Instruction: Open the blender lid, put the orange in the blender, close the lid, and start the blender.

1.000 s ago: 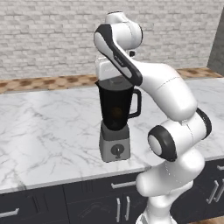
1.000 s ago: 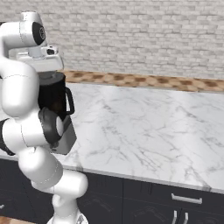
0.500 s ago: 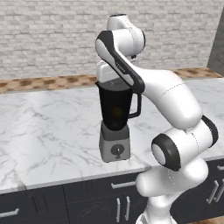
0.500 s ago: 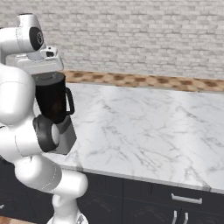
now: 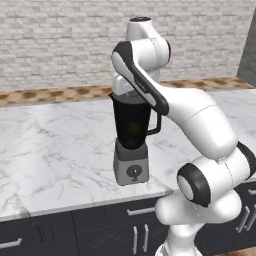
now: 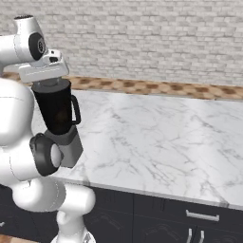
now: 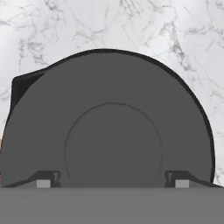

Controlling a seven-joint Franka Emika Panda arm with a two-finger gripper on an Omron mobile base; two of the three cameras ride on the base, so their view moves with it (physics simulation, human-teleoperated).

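Observation:
The blender (image 5: pixel 131 145) stands near the counter's front edge, a black tapered jar with a side handle on a grey base with a round dial (image 5: pixel 133 171). The blender lid (image 7: pixel 109 131) lies on the jar's rim as a dark grey disc with a raised centre knob. My gripper (image 7: pixel 112 180) hangs straight above it, open, its fingertips (image 7: pixel 47 179) standing wide on either side of the knob. From the right, my hand (image 6: pixel 45 71) sits just over the jar's top (image 6: pixel 51 86). A dim orange-brown round shape (image 5: pixel 133 131) shows through the jar wall, perhaps the orange.
The white marble counter (image 6: pixel 156 142) runs wide to the right of the blender, with a brick wall (image 6: pixel 142 38) behind it. Dark cabinet drawers (image 5: pixel 100 225) run below the front edge. My own arm (image 5: pixel 195 115) arches over the blender's right side.
My hand has come down a little onto the top of the jar, and my elbow has swung outward. The blender has not moved.

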